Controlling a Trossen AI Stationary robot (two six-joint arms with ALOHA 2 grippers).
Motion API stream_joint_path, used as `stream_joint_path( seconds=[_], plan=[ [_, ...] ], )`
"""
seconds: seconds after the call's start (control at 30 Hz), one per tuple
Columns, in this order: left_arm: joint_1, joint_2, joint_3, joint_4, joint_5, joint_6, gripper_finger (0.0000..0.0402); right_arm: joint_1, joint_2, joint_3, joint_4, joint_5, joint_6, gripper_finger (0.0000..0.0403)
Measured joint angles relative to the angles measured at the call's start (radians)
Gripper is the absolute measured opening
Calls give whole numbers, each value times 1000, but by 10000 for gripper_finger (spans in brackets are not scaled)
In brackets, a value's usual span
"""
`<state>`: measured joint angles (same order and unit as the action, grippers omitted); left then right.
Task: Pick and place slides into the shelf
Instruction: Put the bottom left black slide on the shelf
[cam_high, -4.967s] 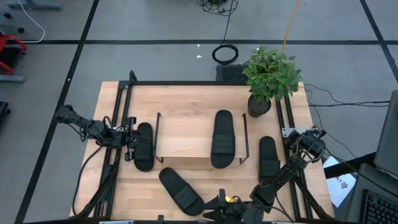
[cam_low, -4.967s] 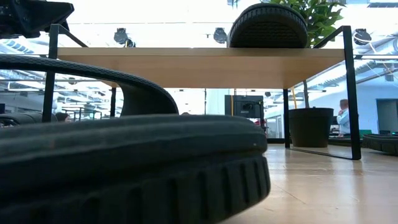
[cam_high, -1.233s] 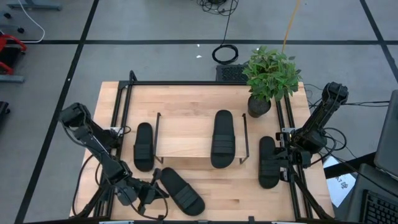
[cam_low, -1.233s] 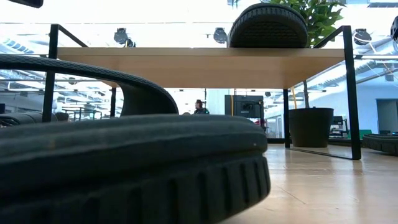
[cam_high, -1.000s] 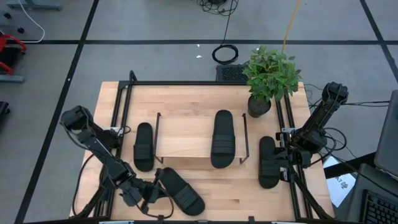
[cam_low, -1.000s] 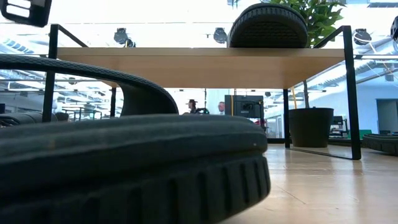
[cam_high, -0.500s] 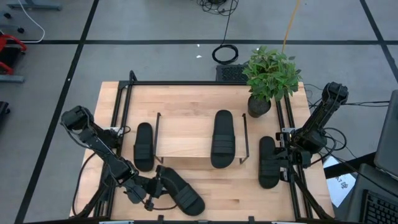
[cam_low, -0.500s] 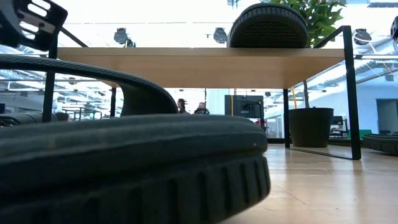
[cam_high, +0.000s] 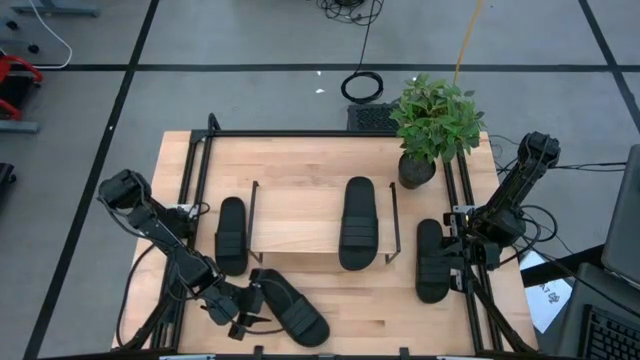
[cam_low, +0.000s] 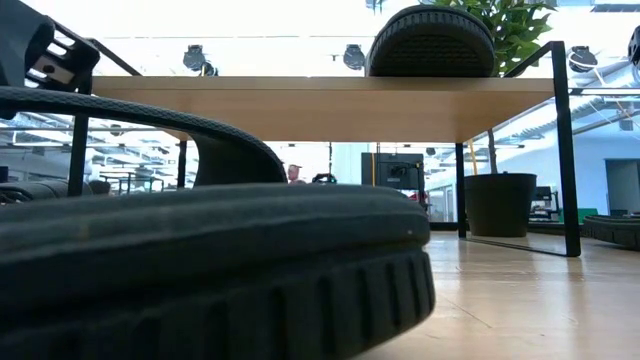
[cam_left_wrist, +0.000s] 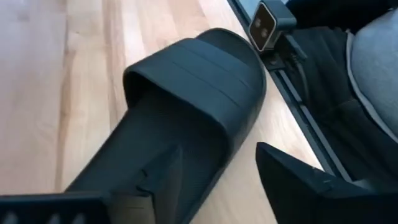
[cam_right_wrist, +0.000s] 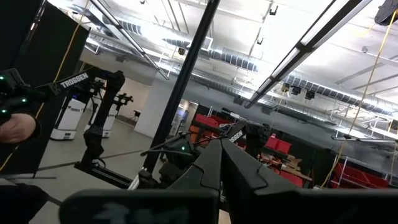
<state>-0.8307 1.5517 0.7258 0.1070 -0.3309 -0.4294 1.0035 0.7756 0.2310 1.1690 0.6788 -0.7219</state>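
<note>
A light wooden tabletop (cam_high: 310, 165) seen from above carries a low shelf (cam_high: 300, 215) and four black slides. One slide (cam_high: 357, 222) lies on the shelf's top board. A second (cam_high: 231, 234) rests on the tabletop just beside the shelf's left end, a third (cam_high: 432, 260) near its right end, and a fourth (cam_high: 290, 306) lies angled at the near edge. The left claw (cam_high: 245, 308) sits at the heel end of that angled slide, its fingers (cam_left_wrist: 298, 180) spread apart above the table, one over the sole and the other off its side, not clamped on it. The right claw (cam_high: 462, 247) waits at the tabletop's right edge beside the third slide, fingers (cam_right_wrist: 211, 165) pressed together, holding nothing. A potted plant (cam_high: 433, 120) stands at the far right corner.
</note>
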Motion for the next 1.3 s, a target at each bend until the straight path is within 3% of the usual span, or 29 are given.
stream_joint_path(
  seconds=[0.57, 1.0, 1.2, 1.3],
  plan=[
    [-1, 0, 0, 66, 72, -14, 297, 0, 0, 0, 0, 0, 0, 0],
    [23, 149, 0, 168, 76, -13, 308, -1, 0, 0, 0, -2, -2, 0],
    [55, 164, 0, 253, 76, -5, 308, -2, 0, 0, 0, -2, -4, 0],
    [69, 164, 0, 307, 124, 5, 308, -2, 0, 0, 0, -2, -4, 0]
  ],
)
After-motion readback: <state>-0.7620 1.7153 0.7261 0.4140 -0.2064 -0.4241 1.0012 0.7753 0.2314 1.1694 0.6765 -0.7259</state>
